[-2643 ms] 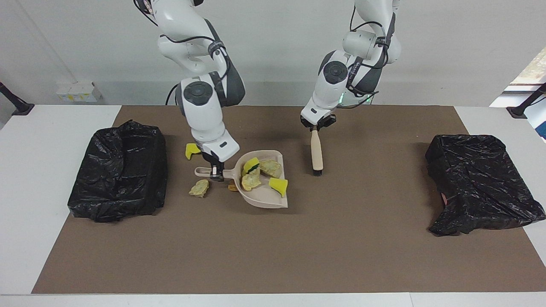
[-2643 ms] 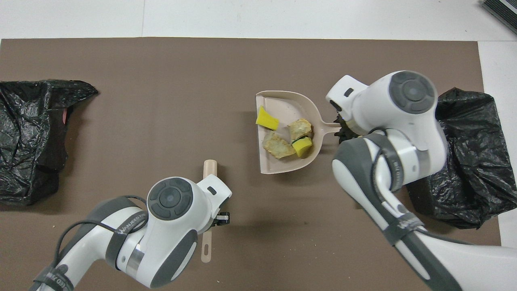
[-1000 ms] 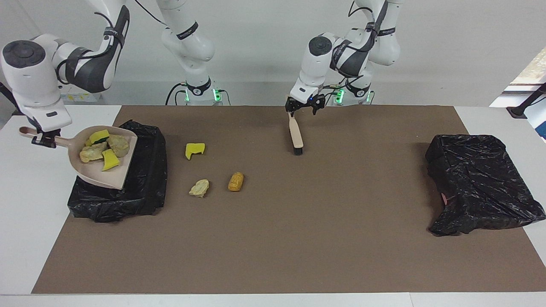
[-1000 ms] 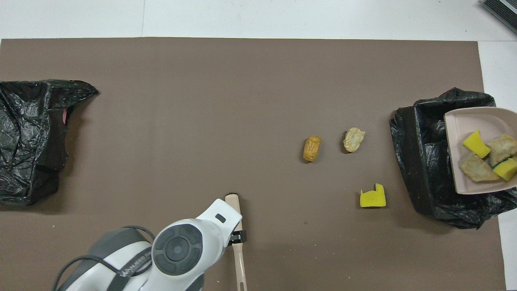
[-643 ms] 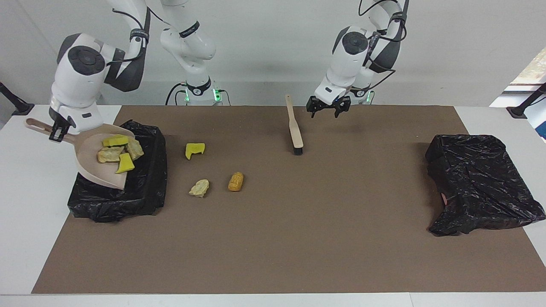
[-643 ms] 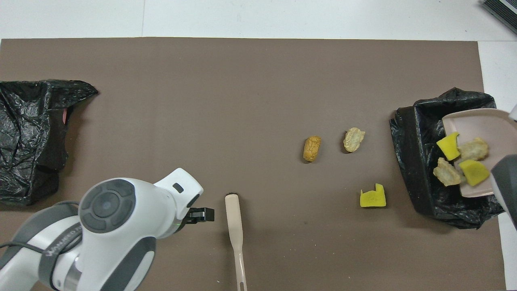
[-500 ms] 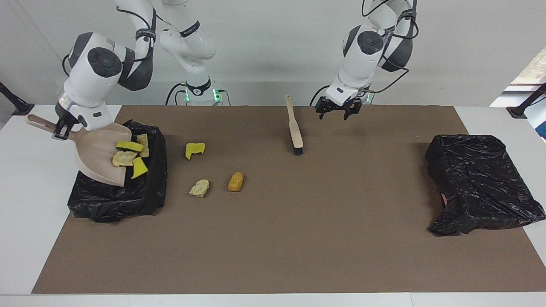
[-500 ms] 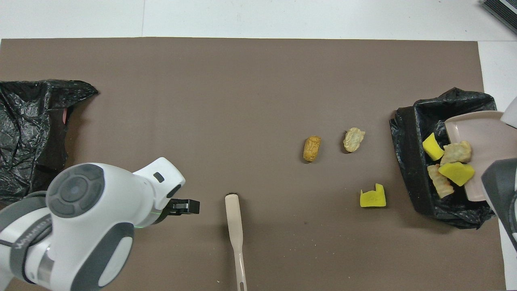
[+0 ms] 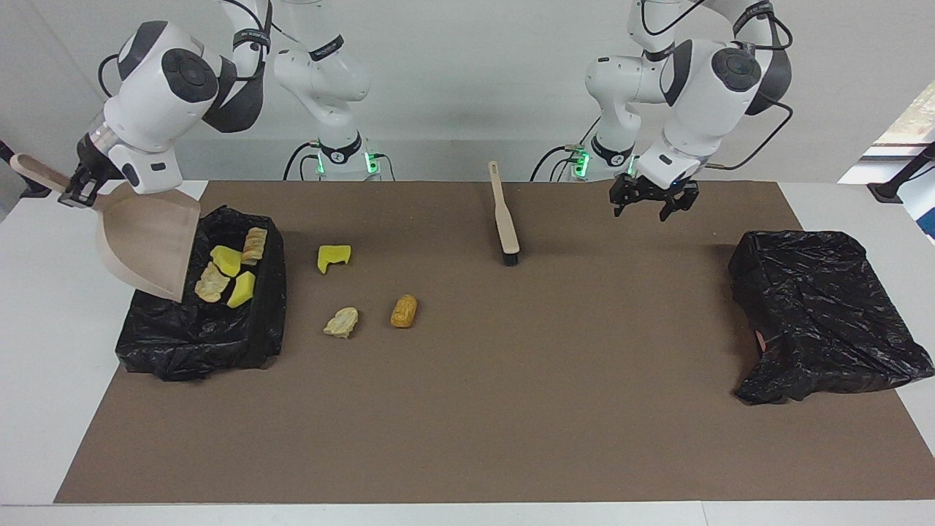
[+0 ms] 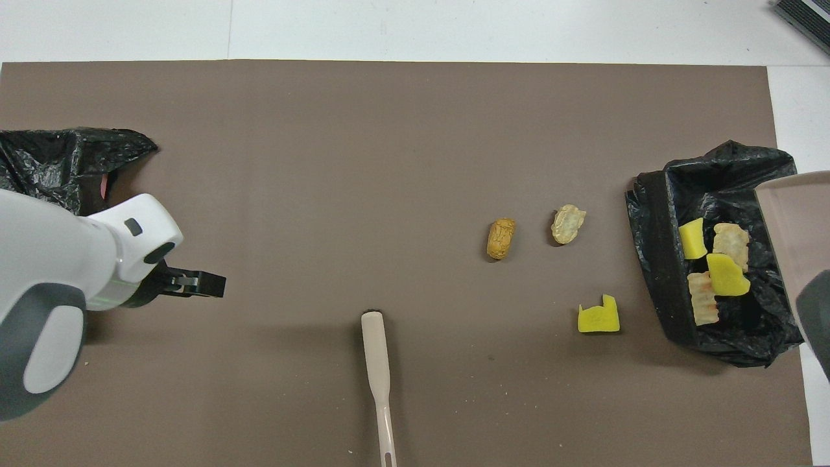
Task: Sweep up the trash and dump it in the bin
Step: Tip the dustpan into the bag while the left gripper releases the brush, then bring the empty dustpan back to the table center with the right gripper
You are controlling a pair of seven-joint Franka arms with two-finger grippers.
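While the facing view shows much of both arms, the overhead view cuts the right arm to a grey sliver at the frame edge and shows only a corner of the dustpan (image 9: 146,245) (image 10: 794,220). Only the facing view shows the right gripper (image 9: 77,191) clamped on the dustpan's handle, holding the pan steeply tilted, mouth down, over the bin (image 9: 201,325) (image 10: 713,259) at the right arm's end of the tabletop (image 9: 29,365). The overhead view looks straight into that black-lined bin, where four trash pieces appear: two yellow wedges (image 9: 234,274) (image 10: 710,256) and two beige chunks (image 9: 212,281) (image 10: 702,305), just below the pan's lip and well below the gripper; whether they have landed cannot be told.

Three more pieces lie on the brown mat (image 9: 511,409) (image 10: 324,162) beside the bin, well apart from both grippers: a notched yellow piece (image 9: 334,256) (image 10: 598,318) nearest the robots, a beige lump (image 9: 342,321) (image 10: 568,224) and an orange-brown piece (image 9: 403,310) (image 10: 501,238) farther out.

A brush (image 9: 504,219) (image 10: 378,370) lies on the mat near the robots, its bristle end pointing away from them. The left gripper (image 9: 651,203) (image 10: 194,283) hangs above the mat with its fingers spread wide and holding nothing, between the brush and a second bin (image 9: 818,314) (image 10: 52,162) draped in black plastic at the left arm's end. The facing view shows the whole of that second bin; the left arm hides part of it from overhead.

No writing can be read in either view.
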